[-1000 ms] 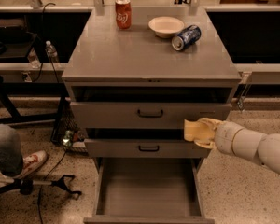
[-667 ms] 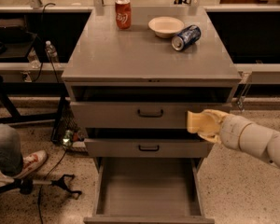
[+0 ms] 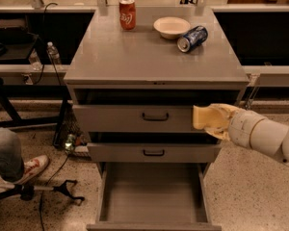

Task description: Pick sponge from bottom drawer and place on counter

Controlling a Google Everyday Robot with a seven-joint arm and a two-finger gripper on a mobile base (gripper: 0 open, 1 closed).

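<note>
The gripper (image 3: 210,124), out in front of the top drawer (image 3: 130,118) at its right end, has its fingers closed on the sponge (image 3: 200,116), above the bottom drawer (image 3: 154,198) and below the counter (image 3: 149,57); being light and squashy, the sponge is probably best pinched gently across its middle.

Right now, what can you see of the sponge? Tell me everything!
The sponge is a small, pale yellow, soft-looking block with an uneven edge. It is up in the air, gripped at the tip of the gripper, which reaches in from the right. It sits in front of the right end of the top drawer, above the open bottom drawer and lower than the counter. Only the gripper touches it; its right part is hidden there.
</note>
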